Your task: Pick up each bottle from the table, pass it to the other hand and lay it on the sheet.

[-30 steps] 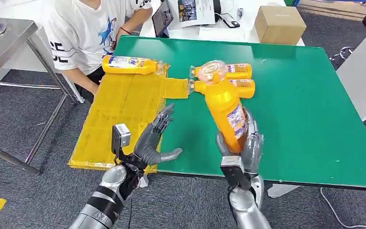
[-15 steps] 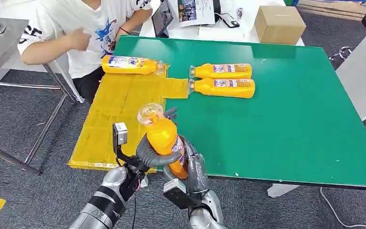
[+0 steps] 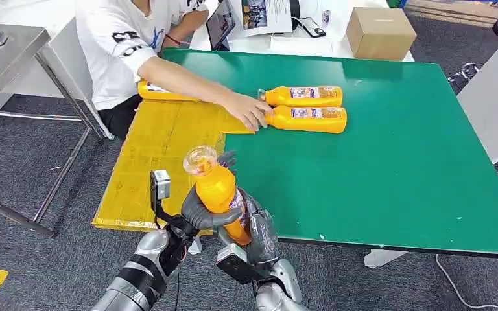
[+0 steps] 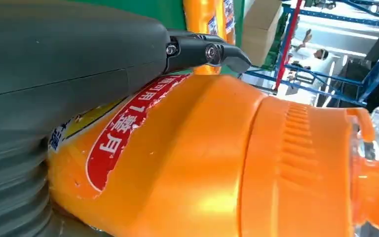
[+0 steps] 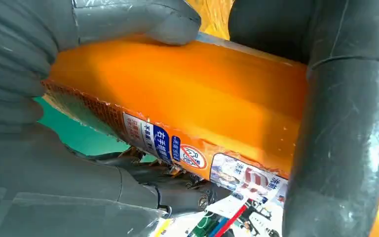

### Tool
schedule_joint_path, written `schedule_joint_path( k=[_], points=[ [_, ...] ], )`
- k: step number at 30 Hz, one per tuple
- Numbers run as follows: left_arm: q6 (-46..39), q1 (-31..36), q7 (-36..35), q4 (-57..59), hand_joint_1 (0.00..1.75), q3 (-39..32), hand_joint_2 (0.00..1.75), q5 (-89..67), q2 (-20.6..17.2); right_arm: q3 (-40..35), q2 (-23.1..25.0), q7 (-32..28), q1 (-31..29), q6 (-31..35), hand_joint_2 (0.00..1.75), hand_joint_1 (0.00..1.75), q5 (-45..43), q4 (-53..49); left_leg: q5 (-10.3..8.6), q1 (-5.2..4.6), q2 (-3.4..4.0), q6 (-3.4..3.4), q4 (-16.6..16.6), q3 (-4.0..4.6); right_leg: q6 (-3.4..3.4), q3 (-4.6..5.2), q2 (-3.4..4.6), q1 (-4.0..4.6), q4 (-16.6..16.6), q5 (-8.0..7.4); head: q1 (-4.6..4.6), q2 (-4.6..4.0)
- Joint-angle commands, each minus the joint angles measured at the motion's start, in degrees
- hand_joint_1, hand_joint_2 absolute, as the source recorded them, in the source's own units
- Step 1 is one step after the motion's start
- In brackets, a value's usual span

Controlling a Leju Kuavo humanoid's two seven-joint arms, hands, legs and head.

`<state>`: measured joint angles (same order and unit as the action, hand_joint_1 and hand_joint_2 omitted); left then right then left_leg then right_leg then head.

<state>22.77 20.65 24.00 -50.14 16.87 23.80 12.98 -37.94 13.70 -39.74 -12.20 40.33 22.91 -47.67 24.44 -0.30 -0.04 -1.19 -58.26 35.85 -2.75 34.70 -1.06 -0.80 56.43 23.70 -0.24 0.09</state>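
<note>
Head view, left to right. The yellow sheet [image 3: 162,146] lies over the table's left end, with one bottle on sheet [image 3: 168,91] at its far edge, now partly hidden behind a person's forearm [image 3: 188,81]; half a second ago that arm was raised by the person's chest, and now it reaches across the sheet. My left hand [image 3: 201,210] wraps its thumb and fingers around the held bottle [image 3: 219,194], as it did half a second ago. The bottle stands nearly upright, cap toward the camera, above the near edge of the green table [image 3: 395,181], almost where it was. My right hand [image 3: 256,227] grips the same bottle from the other side, low on its body, so both hands hold it together. Farther back, the person's hand [image 3: 249,111] rests on the cap end of the nearer of the two lying bottles [image 3: 305,108], which remain side by side on the table.
</note>
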Motion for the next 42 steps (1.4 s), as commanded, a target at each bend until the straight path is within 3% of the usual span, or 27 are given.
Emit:
schedule_joint_path(
  k=[1,10,11,12,16,17,18,26,27,28,30,31,42],
  points=[
    [0.44,3.89,-0.53,3.56,0.0,3.3,1.75,-0.2,-0.09,-5.45,0.36,-0.26,-1.01,-0.33,1.75,1.75,1.1,5.39,0.03,0.06,-0.06,0.06,0.03,-0.13,0.07,-0.16,-0.02,0.05,-0.05,0.03,0.0,0.0],
    [1.49,3.77,-0.12,3.81,0.0,3.68,1.75,0.38,-0.33,-6.1,0.91,-0.26,-1.68,-0.74,1.75,1.75,0.21,7.19,0.12,0.1,-0.05,0.12,0.01,-0.34,0.13,-0.37,0.03,0.09,-0.03,0.12,0.0,0.0],
    [1.22,3.55,0.2,3.42,0.26,3.58,1.75,0.34,-0.32,-6.15,0.89,-0.26,-1.77,-0.64,1.75,1.75,0.02,7.26,0.07,0.08,-0.06,0.1,0.03,-0.22,0.1,-0.25,0.0,0.07,-0.04,0.07,0.0,0.0],
    [1.19,3.41,0.31,3.11,1.75,3.57,1.75,0.33,-0.3,-6.14,0.82,-0.26,-1.81,-0.6,1.75,1.75,-0.1,7.25,0.02,0.04,-0.05,0.06,0.02,-0.1,0.06,-0.12,-0.01,0.04,-0.04,0.03,0.0,0.0],
    [1.71,2.61,0.38,1.61,1.75,3.23,1.75,0.97,-0.38,-4.85,1.04,-0.26,-2.15,-0.33,1.75,1.75,0.63,7.31,0.09,0.09,-0.04,0.09,0.01,-0.26,0.11,-0.29,0.03,0.08,-0.04,0.08,0.0,0.0],
    [1.25,2.37,0.51,1.07,1.75,3.07,1.75,0.87,-0.37,-3.83,1.16,-0.26,-2.12,-0.33,1.75,0.7,0.82,7.03,0.03,0.03,-0.02,0.05,0.01,-0.1,0.06,-0.11,0.02,0.03,-0.02,0.03,0.0,0.0],
    [0.72,1.69,1.23,-0.25,1.75,2.15,1.75,1.31,-0.27,-2.49,0.71,-0.26,-2.04,-1.37,1.75,0.35,-2.13,4.29,0.11,0.07,-0.02,0.09,-0.01,-0.26,0.1,-0.28,0.05,0.06,-0.01,0.09,0.0,0.0],
    [0.69,1.29,0.91,-1.35,1.75,1.98,1.75,1.33,-0.47,-1.66,0.68,-0.26,-2.79,-2.17,1.75,0.33,-2.11,4.46,0.05,0.04,-0.01,0.07,0.01,-0.13,0.08,-0.16,0.04,0.04,-0.01,0.04,0.0,0.0],
    [0.58,1.26,0.91,-1.36,1.75,1.94,1.75,1.32,-0.41,-1.59,0.8,-0.26,-2.6,-2.04,1.75,0.09,-2.07,4.43,0.1,0.08,-0.02,0.11,0.0,-0.26,0.12,-0.3,0.05,0.07,-0.02,0.08,0.0,0.0],
    [0.32,1.12,0.62,-1.51,1.75,1.75,1.75,1.39,-0.3,-0.95,1.01,-0.26,-2.51,-1.88,1.75,0.0,-1.82,4.46,0.08,0.06,0.0,0.09,0.01,-0.21,0.1,-0.23,0.07,0.05,-0.02,0.07,0.0,0.0],
    [0.0,0.92,0.55,-1.79,1.75,1.51,1.75,1.41,-0.28,0.03,1.36,-0.26,-2.4,-2.21,1.75,0.0,-2.1,4.4,0.14,0.08,0.02,0.1,-0.02,-0.3,0.12,-0.32,0.1,0.07,0.0,0.1,-0.02,0.0],
    [-0.55,0.68,0.54,-2.22,1.75,1.12,1.75,1.4,-0.27,1.26,1.83,-0.26,-2.64,-3.08,0.0,0.0,-2.05,5.42,0.07,0.06,0.02,0.08,0.01,-0.18,0.09,-0.19,0.07,0.05,-0.02,0.05,0.0,0.0],
    [-4.27,-0.13,0.35,-4.6,1.75,-1.28,1.75,0.68,-0.09,6.58,2.03,-0.26,-1.63,-4.66,0.0,0.0,-0.63,1.19,0.04,0.04,-0.01,0.06,0.01,-0.1,0.07,-0.12,0.04,0.03,-0.01,0.03,0.0,0.0]
  ],
)
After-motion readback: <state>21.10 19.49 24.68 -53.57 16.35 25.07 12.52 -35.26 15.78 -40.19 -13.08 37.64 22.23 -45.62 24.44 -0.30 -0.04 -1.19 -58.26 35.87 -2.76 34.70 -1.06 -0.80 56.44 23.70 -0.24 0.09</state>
